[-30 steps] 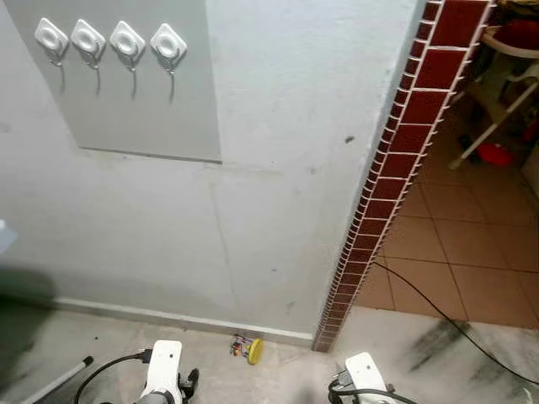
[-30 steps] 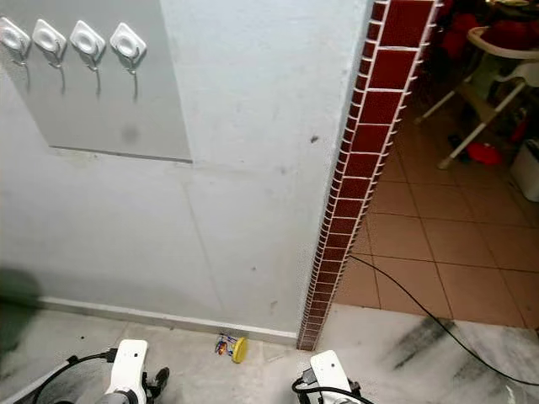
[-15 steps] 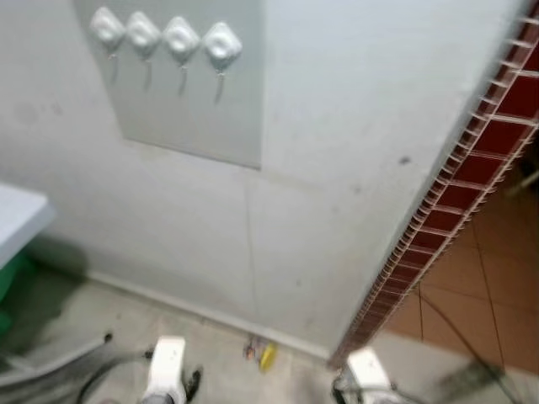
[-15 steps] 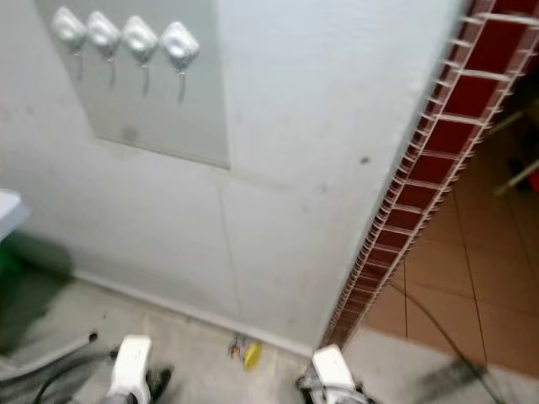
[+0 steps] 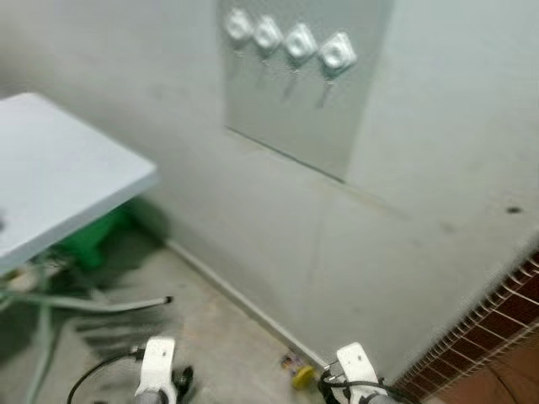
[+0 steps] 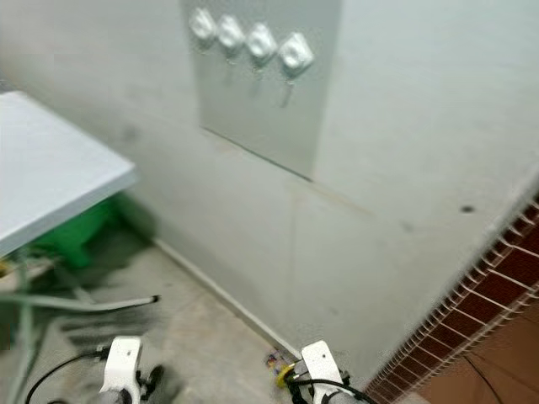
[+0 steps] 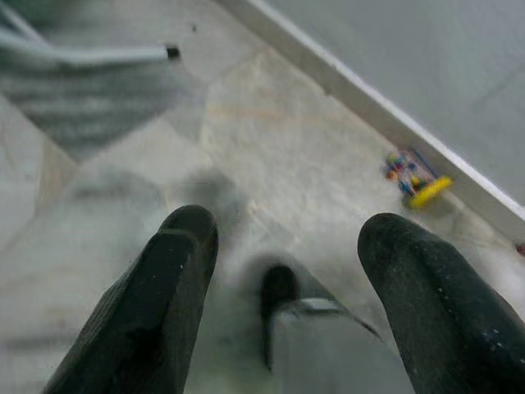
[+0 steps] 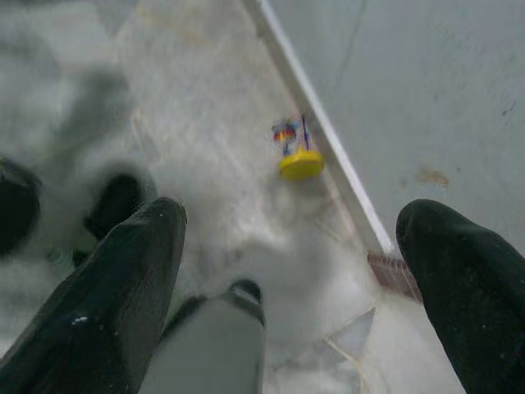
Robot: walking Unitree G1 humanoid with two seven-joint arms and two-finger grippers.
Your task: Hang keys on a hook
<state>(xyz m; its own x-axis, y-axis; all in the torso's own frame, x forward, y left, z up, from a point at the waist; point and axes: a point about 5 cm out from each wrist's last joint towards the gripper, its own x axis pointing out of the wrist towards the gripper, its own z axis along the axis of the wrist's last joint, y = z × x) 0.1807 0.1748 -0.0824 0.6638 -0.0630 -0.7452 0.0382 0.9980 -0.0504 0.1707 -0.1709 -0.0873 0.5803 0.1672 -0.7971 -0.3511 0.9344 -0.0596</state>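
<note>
The keys [image 5: 298,371], a small colourful bunch with a yellow tag, lie on the floor at the foot of the wall; they appear as keys [image 8: 296,153] and keys [image 7: 415,176] in the wrist views. A row of several white hooks [image 5: 290,41] sits high on a grey panel [image 5: 307,93] on the wall. My left gripper [image 7: 299,271] hangs low and open above the floor. My right gripper [image 8: 303,275] is open too, just short of the keys, with nothing between its fingers.
A white table top [image 5: 59,168] juts in at the left, with a green container [image 5: 88,240] and a grey pole [image 5: 101,303] under it. A red tiled wall edge [image 5: 472,341] stands at the lower right. A white skirting [image 5: 236,303] runs along the wall.
The whole picture has swung: the camera turned left, so hooks and red tiles slid right and the table came into view. The keys lie where they were.
</note>
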